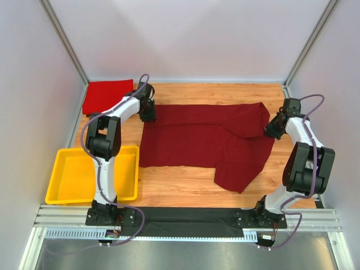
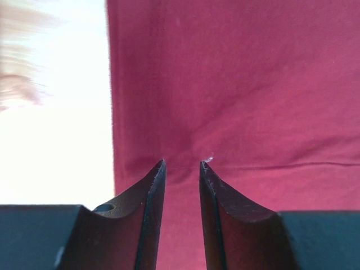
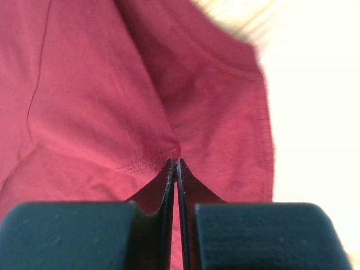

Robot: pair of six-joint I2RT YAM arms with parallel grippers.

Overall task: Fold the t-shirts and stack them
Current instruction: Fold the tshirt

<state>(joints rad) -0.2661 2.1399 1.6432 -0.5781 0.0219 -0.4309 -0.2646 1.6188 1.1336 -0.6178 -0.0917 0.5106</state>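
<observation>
Maroon t-shirt (image 1: pixel 202 138) lay spread at table (image 1: pixel 185 188) centre; red t-shirt (image 1: pixel 107 94) sat folded at far left corner. You had right jaws shut on maroon far right corner, left jaws part-open over its left hem, only the right visibly pinching cloth: likely staging a two-handed fold.

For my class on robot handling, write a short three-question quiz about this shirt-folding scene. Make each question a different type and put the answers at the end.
1. True or false: the red shirt lies in the yellow tray.
2. Which gripper is shut on the maroon shirt? A) the left gripper B) the right gripper C) neither
3. Fill in: the left gripper's jaws stand ____ at the maroon shirt's edge.
Key: 1. False: it lies folded on the table, at the far left corner, beyond the tray. 2. B. 3. Open.
</observation>
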